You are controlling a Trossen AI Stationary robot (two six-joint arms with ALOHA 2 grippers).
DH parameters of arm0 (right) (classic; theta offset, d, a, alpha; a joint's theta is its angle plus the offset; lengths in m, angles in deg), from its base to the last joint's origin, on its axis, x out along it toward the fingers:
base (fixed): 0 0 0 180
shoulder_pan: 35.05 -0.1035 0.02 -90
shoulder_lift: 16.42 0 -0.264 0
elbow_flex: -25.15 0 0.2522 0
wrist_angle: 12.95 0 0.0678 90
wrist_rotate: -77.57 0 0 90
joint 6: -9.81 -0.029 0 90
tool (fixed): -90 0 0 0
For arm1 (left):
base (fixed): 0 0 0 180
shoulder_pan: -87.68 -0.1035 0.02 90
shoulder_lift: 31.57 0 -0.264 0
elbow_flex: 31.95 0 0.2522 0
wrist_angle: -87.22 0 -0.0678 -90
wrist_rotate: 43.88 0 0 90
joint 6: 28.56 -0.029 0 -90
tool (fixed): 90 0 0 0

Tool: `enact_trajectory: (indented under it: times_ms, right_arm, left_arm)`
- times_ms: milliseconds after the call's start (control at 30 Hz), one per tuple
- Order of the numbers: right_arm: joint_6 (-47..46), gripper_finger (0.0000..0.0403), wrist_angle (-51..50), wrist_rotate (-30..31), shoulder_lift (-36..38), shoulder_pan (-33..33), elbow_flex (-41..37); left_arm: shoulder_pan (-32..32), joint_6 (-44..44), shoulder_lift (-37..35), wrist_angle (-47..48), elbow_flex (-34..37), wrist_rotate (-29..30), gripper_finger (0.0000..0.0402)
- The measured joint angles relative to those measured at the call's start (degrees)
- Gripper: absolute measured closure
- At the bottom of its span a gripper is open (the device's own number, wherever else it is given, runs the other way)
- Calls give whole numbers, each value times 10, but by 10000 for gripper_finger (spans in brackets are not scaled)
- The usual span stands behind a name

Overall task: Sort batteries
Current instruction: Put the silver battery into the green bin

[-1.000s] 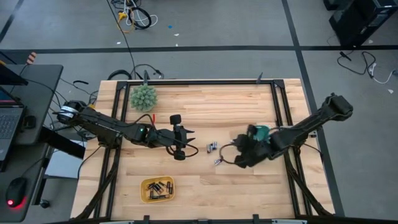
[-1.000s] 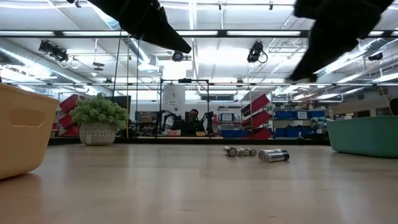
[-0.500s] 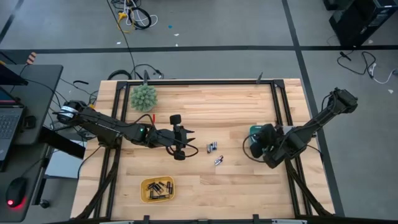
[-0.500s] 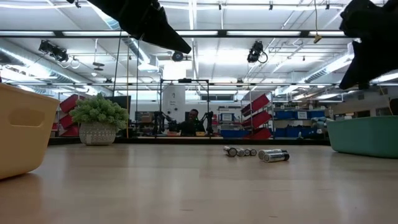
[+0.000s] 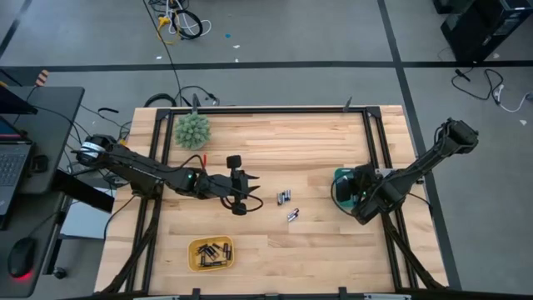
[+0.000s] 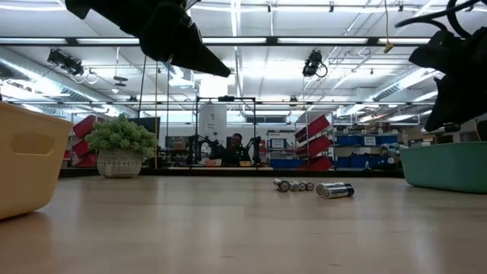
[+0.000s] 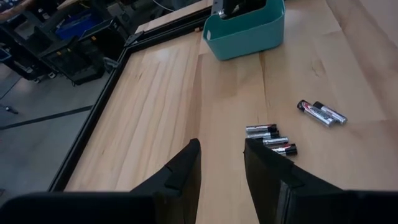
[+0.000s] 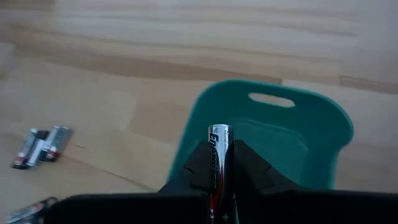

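Several small silvery and dark batteries [image 5: 284, 197] lie loose mid-table, with two more [image 5: 292, 215] just nearer; in the left wrist view they show as a row [image 7: 271, 137] and a pair [image 7: 321, 112]. My right gripper [image 5: 353, 190] hovers over the teal tray [image 5: 340, 178], shut on one battery [image 8: 219, 155]. My left gripper [image 7: 221, 155] is open above the table, left of the loose batteries, touching nothing. A yellow tray [image 5: 211, 253] near the front edge holds several batteries. My right gripper pinches one silvery battery between its two fingers [image 8: 200, 168]. The battery lies along the fingers, and its free end [image 8: 219, 130] sticks out past their tips. It is lifted clear, over the teal tray's [image 8: 273, 140] open inside.
A potted green plant [image 5: 192, 129] sits at the far left of the table. In the low view the yellow tray [image 6: 27, 156] stands at the left and the teal tray [image 6: 445, 164] at the right, with batteries [image 6: 335, 189] between. A black frame [image 5: 372, 142] borders the tabletop.
My right gripper has moved from beside the loose batteries toward the table's right edge and now hangs over the teal tray, carrying a battery. The loose batteries on the table have stayed put.
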Motion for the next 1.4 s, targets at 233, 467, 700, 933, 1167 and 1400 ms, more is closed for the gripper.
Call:
enact_trajectory:
  times_ms: [233,467,700,933,1167,1400]
  right_arm:
    - [-1,345,3,-9,-5,1,-2]
    - [0,338,6,-9,-5,1,-2]
    - [0,338,6,-9,-5,1,-2]
    - [0,337,6,-9,-5,1,-2]
    - [0,332,6,-9,-5,1,-2]
    - [0,327,6,-7,-5,1,-2]
  left_arm:
    - [0,-7,0,-16,4,4,282]
    - [0,-24,0,-27,4,4,282]
    - [0,-24,0,-27,4,4,282]
    - [0,-24,0,-27,4,4,282]
    - [0,-24,0,-27,4,4,282]
    - [0,-24,0,-27,4,4,282]
